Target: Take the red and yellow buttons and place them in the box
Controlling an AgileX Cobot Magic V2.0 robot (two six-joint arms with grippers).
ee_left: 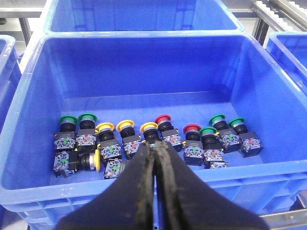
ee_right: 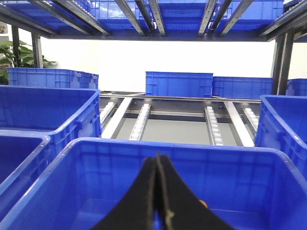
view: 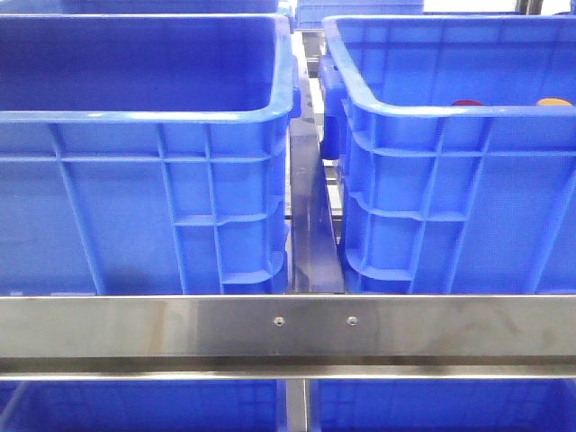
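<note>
1. Your left gripper point(ee_left: 156, 158) sits nearest the lens in the left wrist view. Its jaws are pressed together with nothing between them, above the near wall of the crate of buttons point(ee_left: 29, 120).
2. Just beyond the fingertips is the row of push buttons on the crate floor: the nearest yellow button point(ee_left: 149, 127) is almost at the tips, with a red button point(ee_left: 163, 119) touching it on one side and another yellow point(ee_left: 125, 126) on the other. A second red button point(ee_left: 192, 128) stands further along, and green ones close the row at both ends.
3. Spread the jaws before you descend. Pick one cap, come straight down over it, and close on the round head, not the contact block beneath. The buttons stand packed together, so I judge a neighbour is likely to be dragged.
4. Your right gripper point(ee_right: 158, 191) also has its jaws pressed shut and empty, over another blue crate point(ee_right: 144, 146).
5. In the front view, a red and an orange cap just peek over the rim of the right-hand crate point(view: 423, 112); the left-hand crate point(view: 144, 117) beside it shows no contents from here. Which is the target box, I cannot tell.
</note>
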